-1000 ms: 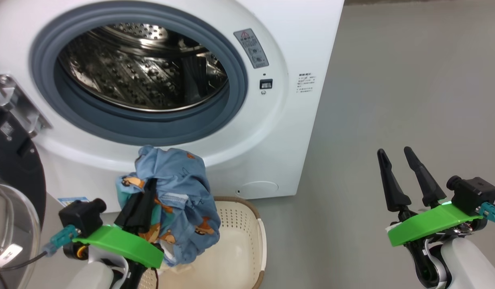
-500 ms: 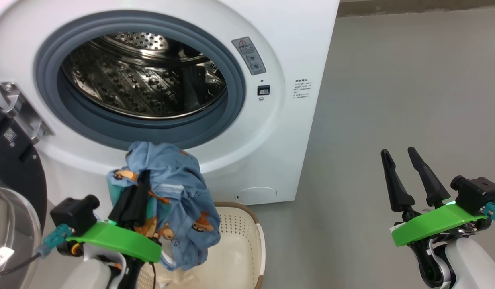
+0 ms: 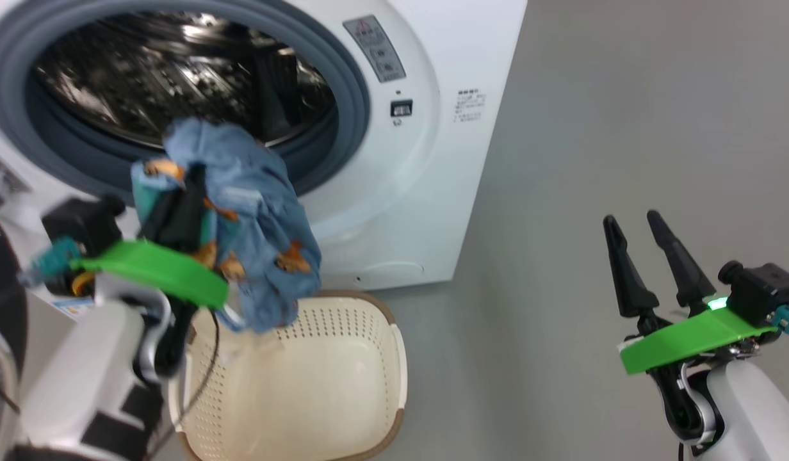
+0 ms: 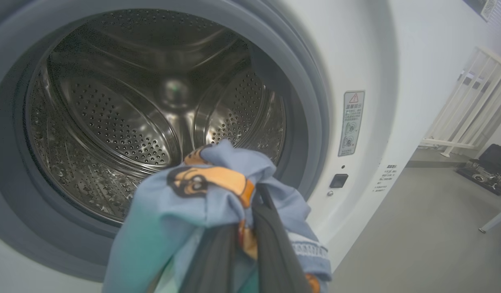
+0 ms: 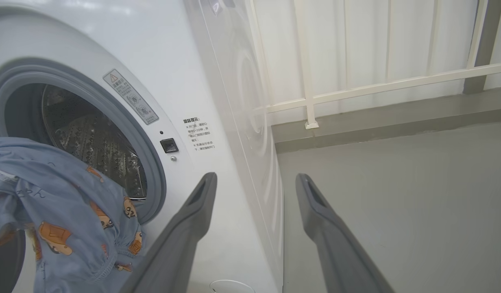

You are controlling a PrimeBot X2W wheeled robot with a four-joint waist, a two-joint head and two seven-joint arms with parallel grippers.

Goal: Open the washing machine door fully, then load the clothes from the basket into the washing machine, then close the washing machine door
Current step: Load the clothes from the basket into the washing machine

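Observation:
The white washing machine [image 3: 426, 160] stands open, its grey gasket [image 3: 343, 83] ringing the steel drum [image 4: 112, 114]. A dark slice of the washing machine door [image 3: 0, 288] shows at the far left edge, swung wide. My left gripper [image 3: 189, 182] is shut on the clothes [image 3: 253, 211], a light blue bear-print bundle [image 4: 210, 191] held up at the lower lip of the drum opening, above the basket [image 3: 394, 358]. No clothes show in the basket's visible part. My right gripper [image 3: 631, 221] stands open and holds nothing, off to the right over the floor [image 5: 255, 179].
Grey floor [image 3: 593, 128] stretches to the right of the machine. A white railing [image 5: 356, 87] runs along the wall behind it. A small black latch slot [image 3: 401, 107] sits right of the gasket, under a grey warning label [image 3: 374, 48].
My left gripper has lifted the clothes from above the basket up to the drum opening. The head camera has shifted as well. The right gripper has hardly moved.

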